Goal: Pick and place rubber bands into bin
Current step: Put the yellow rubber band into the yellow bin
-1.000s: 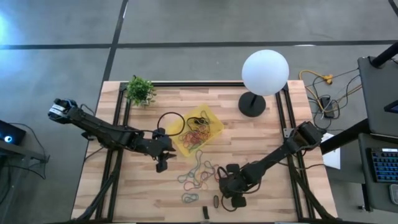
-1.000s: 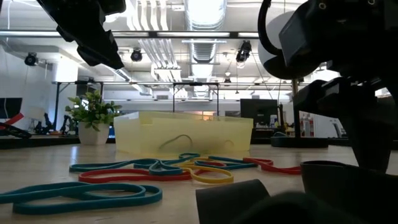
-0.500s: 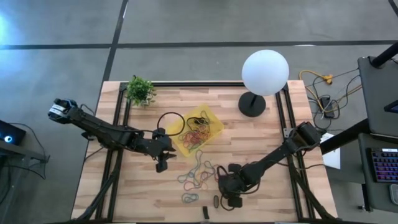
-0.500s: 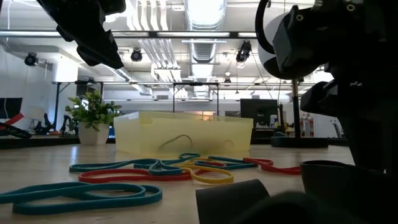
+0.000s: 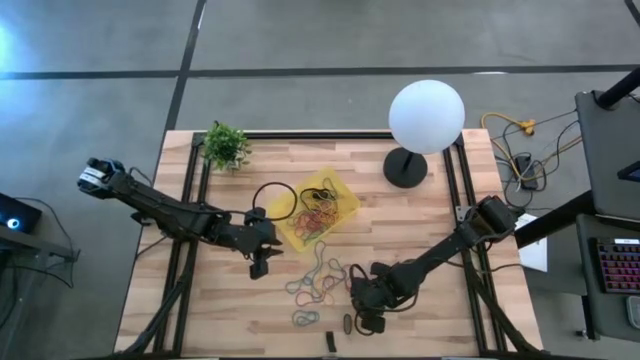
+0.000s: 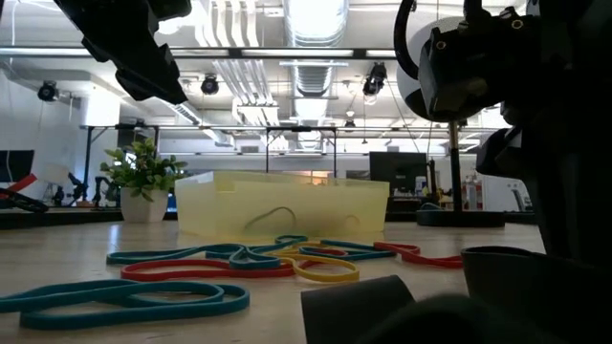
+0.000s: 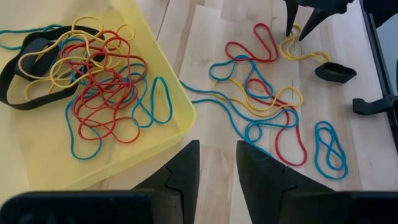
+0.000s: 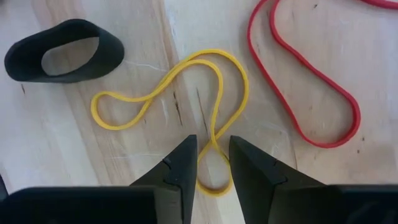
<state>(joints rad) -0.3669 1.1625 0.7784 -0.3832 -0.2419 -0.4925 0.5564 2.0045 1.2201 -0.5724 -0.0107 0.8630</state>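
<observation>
Left arm: your left gripper (image 5: 260, 268) hangs over the wooden tabletop (image 5: 420, 225) just beside the bin's near-left corner; its fingers (image 7: 183, 169) stand a little apart and hold nothing.
Plant: a small green potted plant (image 5: 225, 146) stands at the far left corner of the tabletop, well apart from both arms.
Bin: the shallow translucent yellow plastic bin (image 5: 318, 208) sits near the middle of the tabletop, and you can see a tangle of red, blue and yellow rubber bands (image 7: 99, 93) already lying in it, with a wide black band (image 7: 28, 62) among them.
Black loop: a big thin black cable loop on your left gripper arches above the bin's left side.
Loose bands: a spread of red, blue and yellow rubber bands (image 5: 318, 279) lies on the wood in front of the bin, between your two grippers.
Right arm: your right gripper (image 5: 364, 320) is down at the tabletop at the right edge of that spread; its fingers (image 8: 180, 168) stand slightly apart, astride the end loop of a thin yellow rubber band (image 8: 186, 93), not clamped on it.
Dark piece: a small dark oblong ring (image 8: 62, 53) lies just beside that yellow band.
Lamp: a white globe lamp (image 5: 426, 115) on a black round base (image 5: 404, 168) stands at the far right.
</observation>
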